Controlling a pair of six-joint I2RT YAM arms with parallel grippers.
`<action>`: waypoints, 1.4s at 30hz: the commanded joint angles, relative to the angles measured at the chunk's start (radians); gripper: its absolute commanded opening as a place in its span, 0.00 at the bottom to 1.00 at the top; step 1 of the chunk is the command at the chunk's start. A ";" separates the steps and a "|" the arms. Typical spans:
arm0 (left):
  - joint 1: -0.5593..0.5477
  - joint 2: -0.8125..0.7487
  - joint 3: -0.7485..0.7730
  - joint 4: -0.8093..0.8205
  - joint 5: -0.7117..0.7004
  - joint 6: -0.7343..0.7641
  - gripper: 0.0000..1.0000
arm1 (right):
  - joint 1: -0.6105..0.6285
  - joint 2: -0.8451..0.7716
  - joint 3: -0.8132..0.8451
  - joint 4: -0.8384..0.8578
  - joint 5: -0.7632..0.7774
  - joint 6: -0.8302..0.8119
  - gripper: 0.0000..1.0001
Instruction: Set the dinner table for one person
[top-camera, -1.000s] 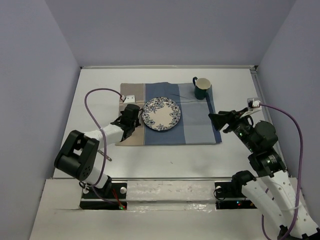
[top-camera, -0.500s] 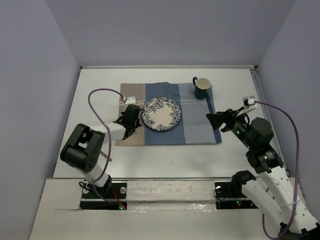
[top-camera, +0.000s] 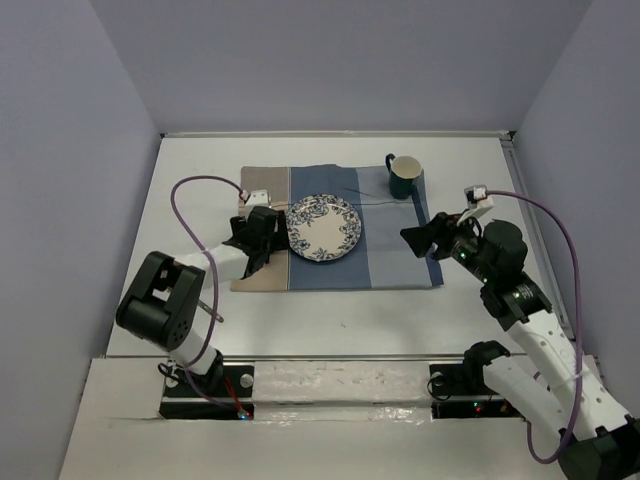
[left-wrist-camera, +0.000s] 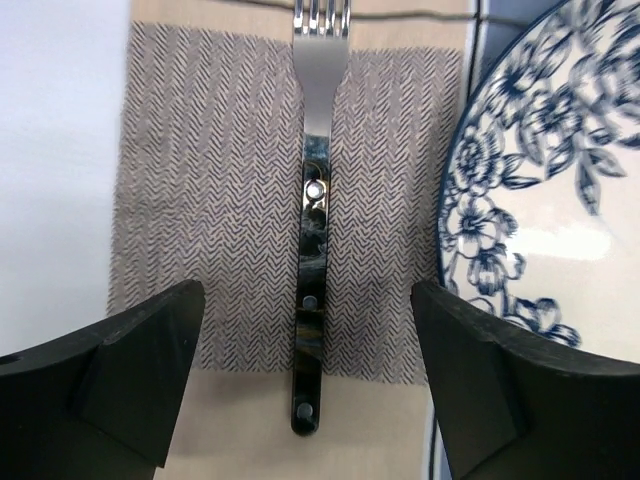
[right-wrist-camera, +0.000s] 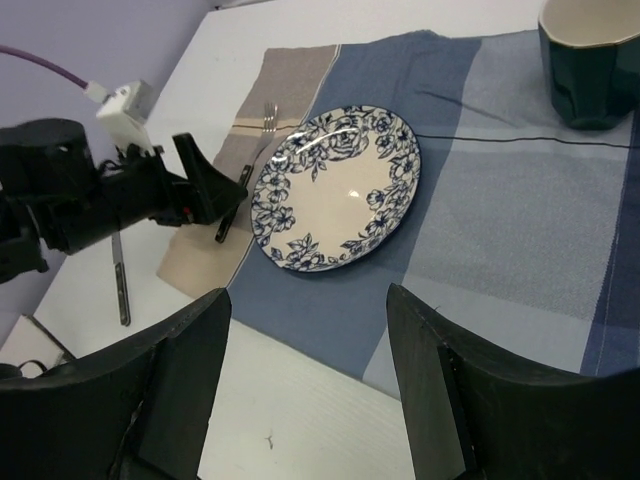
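A fork (left-wrist-camera: 310, 240) with a dark riveted handle lies flat on the tan stripe of the striped placemat (top-camera: 395, 255), just left of the blue-flowered plate (top-camera: 323, 227). My left gripper (left-wrist-camera: 308, 395) hangs low over the handle end, open, one finger on each side and neither touching it. In the top view the left gripper (top-camera: 256, 240) covers most of the fork. The white dinner table (top-camera: 330, 310) carries it all. My right gripper (right-wrist-camera: 310, 400) hovers open and empty above the placemat's near right edge.
A dark green mug (top-camera: 404, 177) stands at the placemat's far right corner. Another slim utensil (right-wrist-camera: 120, 285) lies on the bare table left of the mat, beside my left arm. Grey walls close in the table on three sides.
My left gripper has opened wide, letting go of the fork, which now rests on the mat. My right gripper has moved left toward the placemat.
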 joint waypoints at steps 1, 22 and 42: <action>0.003 -0.223 0.018 -0.032 -0.033 -0.019 0.99 | 0.009 0.039 0.034 0.086 -0.078 0.005 0.70; 0.001 -1.013 0.279 -0.227 -0.084 0.236 0.99 | 0.777 1.173 0.698 0.323 0.114 -0.309 0.58; 0.026 -1.108 0.135 -0.135 -0.045 0.285 0.99 | 0.963 1.727 1.309 0.031 0.232 -0.494 0.65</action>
